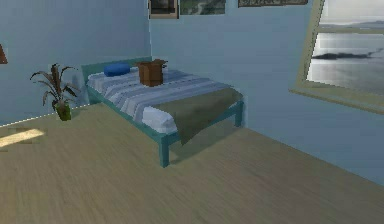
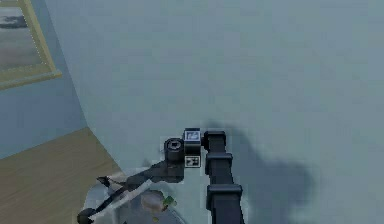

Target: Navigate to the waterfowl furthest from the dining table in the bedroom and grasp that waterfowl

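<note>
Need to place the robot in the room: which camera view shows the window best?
The forward view. The window takes up its upper right, with pale frame, sill and a landscape through the pane. The arm side view has a strip of the window at its upper left edge: part of pane and frame.

The forward view is looking ahead and slightly down across floor (image 1: 150, 185) toward a bed (image 1: 165, 100) well off in the corner. The arm side view is facing a blue wall (image 2: 260, 60) from close by, the arm (image 2: 222, 190) and gripper (image 2: 92, 200) showing at its bottom edge. A window (image 1: 350, 55) is showing at the forward view's right and again at the arm side view's left.
</note>
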Controlling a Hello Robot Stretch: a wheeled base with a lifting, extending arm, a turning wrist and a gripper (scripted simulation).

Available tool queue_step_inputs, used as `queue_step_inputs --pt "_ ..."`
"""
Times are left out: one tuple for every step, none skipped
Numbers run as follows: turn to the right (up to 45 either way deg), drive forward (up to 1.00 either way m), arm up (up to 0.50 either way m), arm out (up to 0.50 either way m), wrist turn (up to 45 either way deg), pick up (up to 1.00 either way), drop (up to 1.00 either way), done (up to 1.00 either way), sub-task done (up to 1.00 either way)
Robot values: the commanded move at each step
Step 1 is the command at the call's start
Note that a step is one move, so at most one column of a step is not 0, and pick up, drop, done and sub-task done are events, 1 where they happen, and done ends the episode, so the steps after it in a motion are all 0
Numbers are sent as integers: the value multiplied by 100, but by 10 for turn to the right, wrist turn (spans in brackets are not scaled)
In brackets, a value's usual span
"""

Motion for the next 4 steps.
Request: queue_step_inputs --pt "0 0 0 0 450 0 0 0 0" --pt "0 0 0 0 330 0 0 0 0" --pt "0 0 -30 0 0 0 0 0 0" --pt "0 0 0 0 0 100 0 0 0"
